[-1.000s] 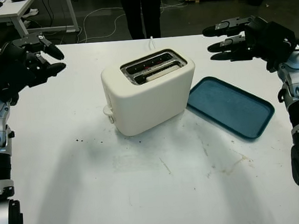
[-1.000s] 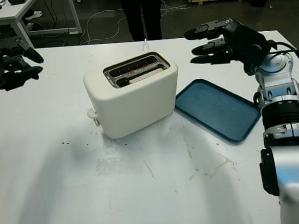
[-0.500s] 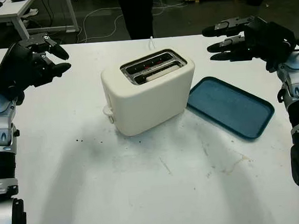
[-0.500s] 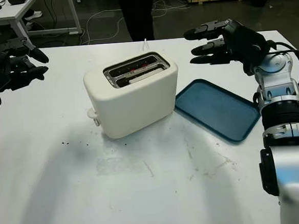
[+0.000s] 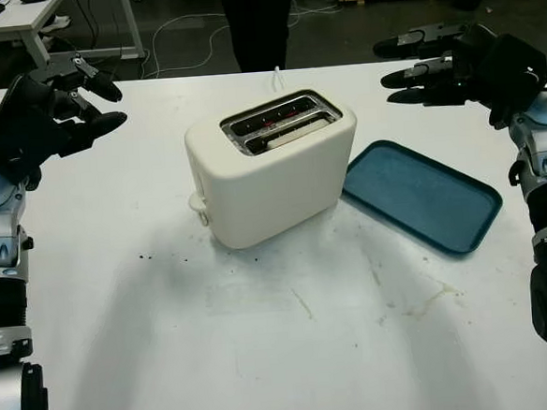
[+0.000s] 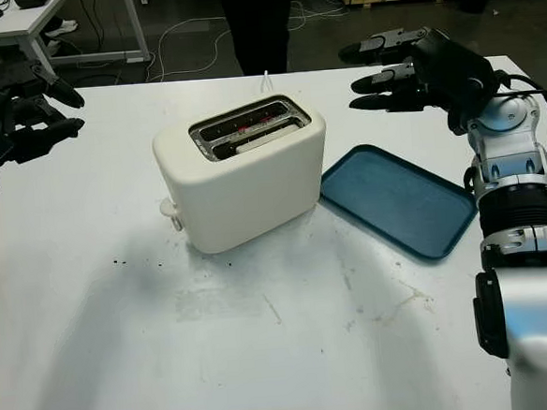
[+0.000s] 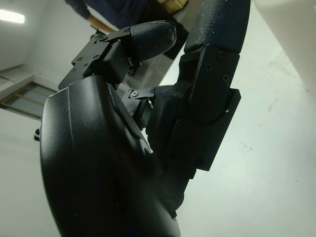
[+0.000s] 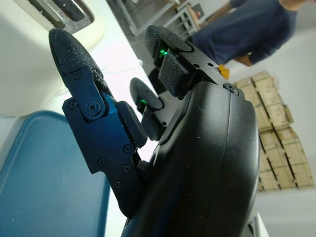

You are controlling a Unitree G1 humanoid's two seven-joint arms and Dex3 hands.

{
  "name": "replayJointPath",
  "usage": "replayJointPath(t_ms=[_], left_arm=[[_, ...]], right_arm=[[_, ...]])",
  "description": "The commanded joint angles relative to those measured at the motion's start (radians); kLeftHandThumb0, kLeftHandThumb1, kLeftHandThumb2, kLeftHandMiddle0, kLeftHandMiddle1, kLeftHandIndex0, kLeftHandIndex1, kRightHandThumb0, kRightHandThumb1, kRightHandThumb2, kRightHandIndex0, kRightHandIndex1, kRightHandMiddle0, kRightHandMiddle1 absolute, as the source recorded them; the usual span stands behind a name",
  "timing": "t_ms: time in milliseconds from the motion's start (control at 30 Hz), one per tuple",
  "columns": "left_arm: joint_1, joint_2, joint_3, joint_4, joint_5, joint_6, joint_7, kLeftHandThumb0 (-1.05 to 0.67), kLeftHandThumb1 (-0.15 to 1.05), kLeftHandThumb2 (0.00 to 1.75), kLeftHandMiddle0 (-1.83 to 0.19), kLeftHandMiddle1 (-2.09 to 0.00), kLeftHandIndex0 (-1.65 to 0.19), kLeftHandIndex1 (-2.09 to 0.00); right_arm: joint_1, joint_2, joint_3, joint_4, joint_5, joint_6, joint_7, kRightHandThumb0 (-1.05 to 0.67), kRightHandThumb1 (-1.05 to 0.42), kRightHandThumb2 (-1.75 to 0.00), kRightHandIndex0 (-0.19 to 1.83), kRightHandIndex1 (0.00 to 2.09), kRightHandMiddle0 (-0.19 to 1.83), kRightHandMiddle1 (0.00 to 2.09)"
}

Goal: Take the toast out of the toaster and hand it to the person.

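Right hand (image 5: 437, 55) slightly higher.

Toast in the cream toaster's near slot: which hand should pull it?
Probably the right hand: open, raised beyond the blue plastic tray, nearer the cream plastic toaster whose near slot holds the pale toast slice. The left hand, open, sits farther off.

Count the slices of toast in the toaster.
1. A single toast sits in the near slot of the toaster; the far slot looks empty, though its depths are hidden.
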Motion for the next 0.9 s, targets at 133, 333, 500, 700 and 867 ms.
replayJointPath(t_ms=[133,333,500,700,867], left_arm=[[0.007,0.003,0.008,-0.013,-0.013,0.013,-0.001,-1.05,0.92,0.04,-0.55,-1.5,-0.44,-1.42],[0.003,-0.002,0.008,-0.008,-0.013,0.016,0.002,-1.05,0.92,0.05,-0.59,-1.47,-0.49,-1.38],[-0.001,-0.003,0.003,0.004,-0.007,0.0,0.0,-1.05,0.92,0.08,-0.61,-1.45,-0.5,-1.38],[-0.006,-0.006,0.002,0.002,-0.008,0.009,0.001,-1.05,0.92,0.07,-0.63,-1.44,-0.53,-1.35],[-0.008,-0.006,0.001,0.001,-0.006,0.016,0.003,-1.05,0.92,0.07,-0.64,-1.44,-0.54,-1.35]], right_arm=[[0.027,0.001,-0.002,-0.038,0.003,-0.002,-0.017,-0.69,-0.7,0.0,0.8,0.03,0.73,0.0],[0.031,0.0,-0.004,-0.044,0.009,-0.002,-0.011,-0.67,-0.7,0.0,0.79,0.03,0.73,0.0],[0.031,0.003,-0.001,-0.047,0.004,0.004,-0.019,-0.7,-0.7,0.0,0.8,0.04,0.73,0.01],[0.026,0.005,-0.004,-0.042,0.013,0.011,-0.009,-0.7,-0.7,0.0,0.79,0.04,0.73,0.0],[0.022,0.005,-0.002,-0.036,0.01,0.003,-0.01,-0.72,-0.7,0.0,0.79,0.05,0.74,0.01]])
